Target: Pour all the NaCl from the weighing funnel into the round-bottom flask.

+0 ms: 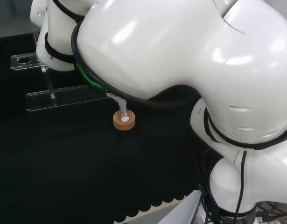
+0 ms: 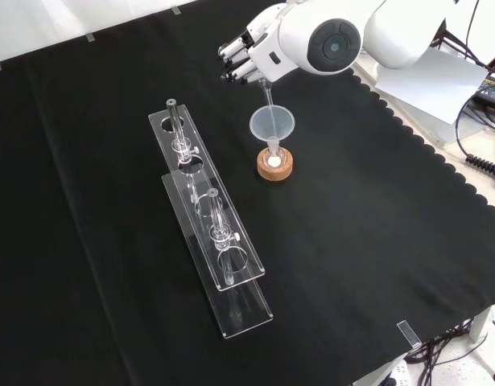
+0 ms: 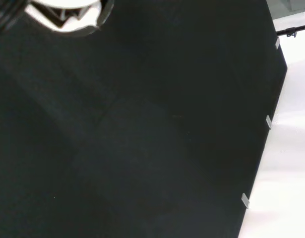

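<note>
Clear, light and breakable, the plastic weighing funnel (image 2: 271, 123) hangs tipped over the small round-bottom glass flask (image 2: 274, 160), its thin stem pinched by the hand's (image 2: 245, 55) curled fingers (image 2: 235, 72).

In the front view, the cork ring (image 2: 275, 167) with its flask is the landmark. Bare black cloth (image 2: 376, 241) lies open to its right and nearer the camera. To its left, well apart, one clear two-tier rack blocks the way. Above it the funnel (image 2: 271, 125) and hand (image 2: 247, 56) crowd the space.
</note>
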### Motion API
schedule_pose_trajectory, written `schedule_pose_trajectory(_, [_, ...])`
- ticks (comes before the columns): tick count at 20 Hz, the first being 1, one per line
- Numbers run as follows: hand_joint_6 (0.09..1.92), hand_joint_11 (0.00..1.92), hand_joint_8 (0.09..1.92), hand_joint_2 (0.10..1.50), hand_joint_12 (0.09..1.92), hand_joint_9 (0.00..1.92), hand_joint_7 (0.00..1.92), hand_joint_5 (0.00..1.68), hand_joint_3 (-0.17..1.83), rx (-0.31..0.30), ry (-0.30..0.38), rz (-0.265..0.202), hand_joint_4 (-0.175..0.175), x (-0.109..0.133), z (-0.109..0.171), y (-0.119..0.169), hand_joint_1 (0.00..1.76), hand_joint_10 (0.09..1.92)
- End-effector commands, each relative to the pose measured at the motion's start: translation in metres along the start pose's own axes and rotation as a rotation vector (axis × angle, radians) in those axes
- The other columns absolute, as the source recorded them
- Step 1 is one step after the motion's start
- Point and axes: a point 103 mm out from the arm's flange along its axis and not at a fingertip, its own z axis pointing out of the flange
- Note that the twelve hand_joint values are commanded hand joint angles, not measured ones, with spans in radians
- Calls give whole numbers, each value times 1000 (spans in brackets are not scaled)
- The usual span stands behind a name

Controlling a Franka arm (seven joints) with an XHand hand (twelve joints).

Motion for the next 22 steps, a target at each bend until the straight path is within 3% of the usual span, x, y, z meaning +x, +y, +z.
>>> schedule_pose_trajectory(1, [852, 483, 643, 611, 1250, 776, 410, 1209, 792, 7, -2, 4, 175, 0, 0, 0, 1108, 489])
schedule_pose_trajectory(11, [850, 480, 642, 611, 1253, 773, 408, 1210, 791, 2, 23, 9, 175, -2, 4, 0, 1108, 492])
schedule_pose_trajectory(22, [853, 481, 642, 614, 1255, 772, 409, 1207, 789, -48, 188, 17, 175, -11, 22, 1, 1106, 495])
